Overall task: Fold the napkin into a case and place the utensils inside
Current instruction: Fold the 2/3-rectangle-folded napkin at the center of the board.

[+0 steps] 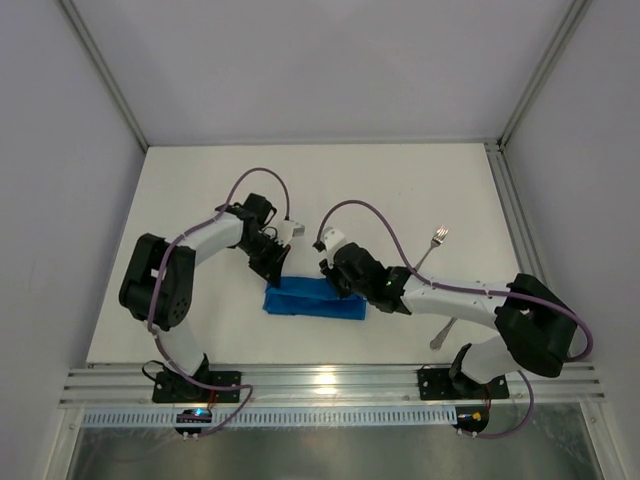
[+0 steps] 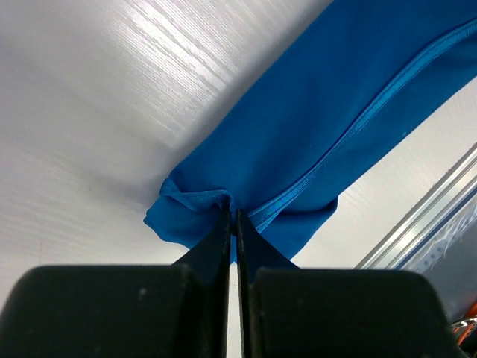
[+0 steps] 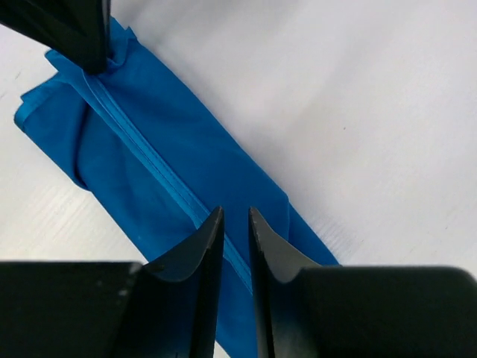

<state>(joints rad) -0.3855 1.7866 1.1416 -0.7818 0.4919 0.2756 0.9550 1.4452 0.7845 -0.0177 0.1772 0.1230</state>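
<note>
The blue napkin (image 1: 315, 300) lies folded into a narrow strip on the white table, a stitched hem running along it (image 2: 358, 123) (image 3: 149, 160). My left gripper (image 1: 276, 272) (image 2: 232, 213) is shut on a bunched bit of cloth at the strip's left end. My right gripper (image 1: 340, 282) (image 3: 235, 213) stands just over the strip's right part, its jaws a little apart with nothing between them. The left gripper's fingers (image 3: 82, 30) show at the far end in the right wrist view. A silver fork (image 1: 432, 245) lies to the right. A second utensil (image 1: 443, 333) shows partly beside the right arm.
The right arm (image 1: 450, 295) stretches across the table between the two utensils. An aluminium rail (image 1: 330, 385) runs along the near edge, and grey walls with metal posts (image 1: 515, 190) close in the sides and back.
</note>
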